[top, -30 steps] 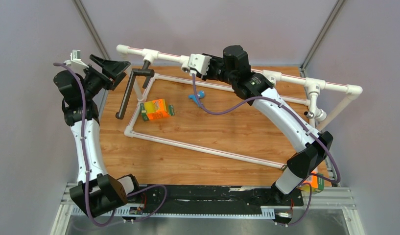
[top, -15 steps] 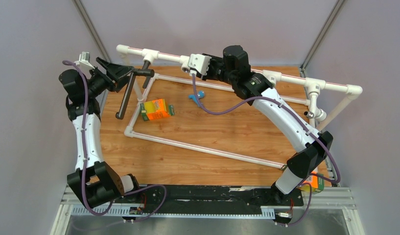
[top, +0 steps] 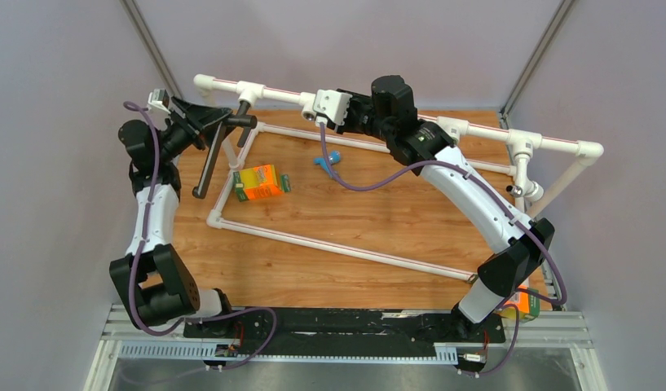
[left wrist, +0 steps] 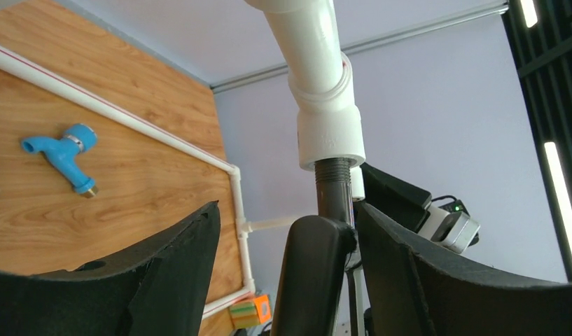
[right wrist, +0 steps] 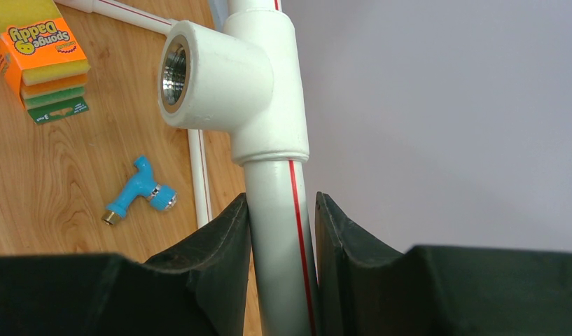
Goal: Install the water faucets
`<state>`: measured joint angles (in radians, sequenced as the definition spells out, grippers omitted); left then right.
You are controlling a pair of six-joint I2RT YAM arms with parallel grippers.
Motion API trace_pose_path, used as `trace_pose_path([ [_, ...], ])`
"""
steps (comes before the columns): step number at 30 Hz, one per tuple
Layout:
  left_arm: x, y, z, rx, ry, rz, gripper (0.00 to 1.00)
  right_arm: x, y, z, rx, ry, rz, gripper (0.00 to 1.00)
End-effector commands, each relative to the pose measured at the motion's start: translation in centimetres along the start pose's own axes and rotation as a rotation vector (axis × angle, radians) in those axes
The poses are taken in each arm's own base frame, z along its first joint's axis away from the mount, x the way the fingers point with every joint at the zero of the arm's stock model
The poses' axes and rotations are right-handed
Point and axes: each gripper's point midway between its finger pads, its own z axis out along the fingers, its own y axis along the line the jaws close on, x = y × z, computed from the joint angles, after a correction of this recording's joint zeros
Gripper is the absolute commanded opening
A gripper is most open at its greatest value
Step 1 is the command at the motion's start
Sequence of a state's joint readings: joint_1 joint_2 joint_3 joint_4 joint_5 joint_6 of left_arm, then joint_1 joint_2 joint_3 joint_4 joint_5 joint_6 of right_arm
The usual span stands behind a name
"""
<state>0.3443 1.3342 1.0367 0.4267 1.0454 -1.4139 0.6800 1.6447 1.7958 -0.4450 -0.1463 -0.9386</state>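
Over the last second the left gripper has been shifted and turned slightly at the faucet, and the left gripper (top: 209,122) is now placed around the dark-brown L-shaped faucet (top: 207,167) at about 10 o'clock. Its jaws have been narrowed slightly but are not yet closed. In the left wrist view the faucet body (left wrist: 314,273) lies between the two fingers, close against one finger (left wrist: 402,266), and a clear gap is left to the other. No grip is therefore judged to be made yet. The threaded end of the faucet is seated in a tee socket (left wrist: 330,136) of the raised rail, and its long tube sticks out roughly level toward the front. The right gripper (top: 329,106) has not been moved and is held clamped on the red-striped white pipe (right wrist: 274,182), just beside an empty threaded tee socket (right wrist: 199,73) at 12 o'clock. This hold is judged to steady the frame. The step in hand is judged to be the gripping and turning of the faucet to tighten it. The blue faucet (top: 328,159) lies loose on the table near 12 o'clock, and the sponge pack (top: 260,182) lies inside the lower frame.
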Motion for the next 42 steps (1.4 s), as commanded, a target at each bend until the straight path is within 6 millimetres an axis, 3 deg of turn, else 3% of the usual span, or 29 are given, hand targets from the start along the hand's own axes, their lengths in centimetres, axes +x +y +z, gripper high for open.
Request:
trace_pose_path([
  [1,1.0,-3.3,0.7,0.117,0.043,0.040,0.77,0.0,6.5,0.6,-0.204,0.006,0.147,0.00],
  [5,1.5,-4.6,0.9,0.169,0.063,0.022,0.71,0.0,6.4,0.6,-0.202,0.008,0.146,0.00],
  [10,1.8,-5.0,0.9,0.177,0.061,0.017,0.55,0.0,6.4,0.6,-0.202,0.008,0.148,0.00],
  [12,1.7,-5.3,0.8,0.180,0.052,0.026,0.45,-0.1,6.3,0.5,-0.198,0.005,0.147,0.00],
  [17,1.4,-5.2,0.9,0.136,0.037,0.046,0.05,-0.1,6.3,0.4,-0.198,0.005,0.147,0.00],
  [18,1.2,-4.8,1.1,0.104,0.031,0.061,0.01,-0.1,6.3,0.4,-0.198,0.005,0.147,0.00],
  [20,1.0,-4.4,1.1,0.043,0.019,0.097,0.00,-0.1,6.3,0.4,-0.197,0.006,0.147,0.00],
  [21,0.6,-5.4,1.2,0.027,-0.003,0.143,0.00,-0.1,6.2,0.4,-0.196,0.005,0.147,0.00],
  [22,0.8,-3.9,1.0,-0.049,0.005,0.156,0.00,-0.1,6.3,0.4,-0.197,0.006,0.147,0.00],
  [23,0.0,-5.1,1.1,-0.067,-0.027,0.205,0.00,-0.2,6.2,0.4,-0.195,0.004,0.147,0.00],
  [24,0.2,-3.9,0.8,-0.139,-0.019,0.224,0.00,-0.2,6.2,0.4,-0.197,0.004,0.148,0.00],
  [25,-0.2,-5.0,1.0,-0.153,-0.042,0.270,0.00,-0.2,6.2,0.3,-0.195,0.002,0.148,0.00],
  [26,0.1,-4.1,0.8,-0.209,-0.033,0.294,0.00,-0.3,6.2,0.3,-0.196,0.001,0.150,0.00],
  [27,-0.2,-5.0,0.9,-0.228,-0.061,0.336,0.00,-0.2,6.2,0.4,-0.197,0.002,0.150,0.00],
  [28,0.2,-4.3,0.7,-0.279,-0.052,0.370,0.00,-0.3,6.2,0.3,-0.197,0.000,0.149,0.00],
  [31,0.5,-4.8,1.2,-0.383,-0.088,0.507,0.00,-0.3,6.2,0.4,-0.196,0.001,0.149,0.00],
  [32,1.6,-4.8,1.5,-0.403,-0.058,0.556,0.00,-0.3,6.3,0.4,-0.196,0.004,0.149,0.00],
  [33,0.8,-4.5,1.3,-0.455,-0.094,0.615,0.00,-0.4,6.3,0.4,-0.198,0.002,0.148,0.00],
  [34,2.0,-4.5,1.7,-0.474,-0.068,0.642,0.00,-0.4,6.3,0.4,-0.197,0.001,0.148,0.00],
  [35,1.2,-4.5,1.5,-0.517,-0.099,0.702,0.00,-0.5,6.2,0.4,-0.196,-0.002,0.147,0.00],
  [36,2.0,-4.3,1.7,-0.537,-0.077,0.724,0.00,-0.5,6.2,0.4,-0.196,0.000,0.147,0.00],
  [37,1.5,-4.3,1.4,-0.584,-0.094,0.774,0.00,-0.5,6.3,0.4,-0.197,-0.001,0.147,0.00],
  [40,2.8,-4.5,2.5,-0.629,-0.066,0.869,0.00,-0.6,6.5,0.6,-0.200,0.000,0.145,0.00],
  [41,2.3,-4.5,2.3,-0.674,-0.085,0.914,0.00,-0.7,6.4,0.6,-0.198,-0.002,0.144,0.00],
  [42,3.4,-4.6,3.2,-0.668,-0.053,0.943,0.00,-0.8,6.4,0.6,-0.198,-0.004,0.144,0.00],
])
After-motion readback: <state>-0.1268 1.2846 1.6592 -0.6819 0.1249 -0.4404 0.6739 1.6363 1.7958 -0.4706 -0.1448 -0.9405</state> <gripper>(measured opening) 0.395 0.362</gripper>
